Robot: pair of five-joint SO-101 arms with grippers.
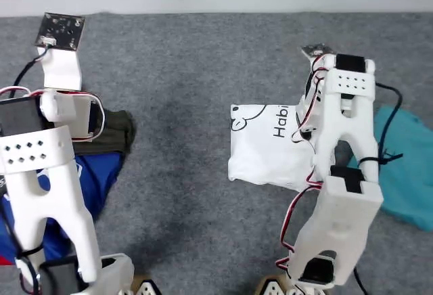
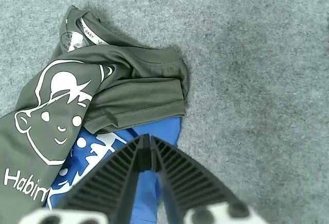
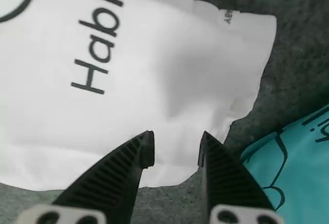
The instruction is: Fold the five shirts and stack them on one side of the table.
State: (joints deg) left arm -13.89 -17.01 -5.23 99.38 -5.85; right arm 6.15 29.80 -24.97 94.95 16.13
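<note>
The right pincer (image 3: 176, 149) hung spread just above the white shirt (image 3: 154, 70), its tips over the cloth near one edge. The left pincer (image 2: 149, 142) was pressed together, holding nothing, over the blue shirt (image 2: 97, 154). The grey table (image 1: 183, 72) had a felt-like surface that would likely grip cloth and resist sliding. On the right side the white shirt lay in a compact, flat block and appeared at least partly folded. The teal shirt (image 1: 406, 166) lay loose and unfolded just beside it. On the left side the blue shirt lay spread under the olive shirt (image 2: 128, 85), which was rumpled across it. All looked light, limp and thin. A pinch would probably lift only a corner or the top layer, so hems, corners or a sleeve edge seemed the best holds, taken low against the table.
</note>
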